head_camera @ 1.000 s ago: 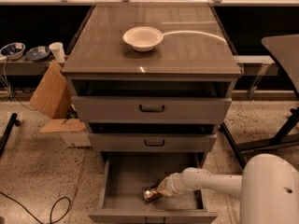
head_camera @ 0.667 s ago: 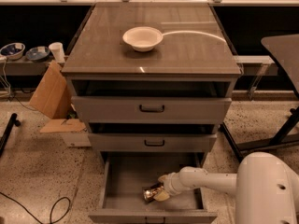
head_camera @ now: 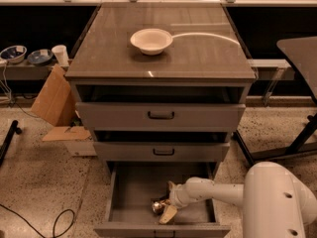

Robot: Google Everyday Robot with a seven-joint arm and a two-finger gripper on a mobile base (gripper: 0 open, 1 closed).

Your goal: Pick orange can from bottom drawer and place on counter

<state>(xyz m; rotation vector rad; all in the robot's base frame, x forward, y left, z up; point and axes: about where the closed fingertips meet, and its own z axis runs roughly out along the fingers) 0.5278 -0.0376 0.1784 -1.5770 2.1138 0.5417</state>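
The orange can [head_camera: 159,206] lies small and shiny on the floor of the open bottom drawer [head_camera: 132,190], near its front middle. My gripper [head_camera: 169,201] reaches into the drawer from the right on a white arm. It is open, with one finger behind the can and one in front of it, and the can sits at the fingertips. The counter [head_camera: 198,58] is the grey-brown top of the cabinet above.
A white bowl [head_camera: 151,40] stands on the counter with a white cable running right from it. The two upper drawers [head_camera: 161,115] are slightly ajar. Cardboard [head_camera: 55,103] leans at the cabinet's left. A dark table [head_camera: 302,48] stands at right.
My gripper has moved left along the drawer floor and now has its fingers either side of the can. The can has stayed in place.
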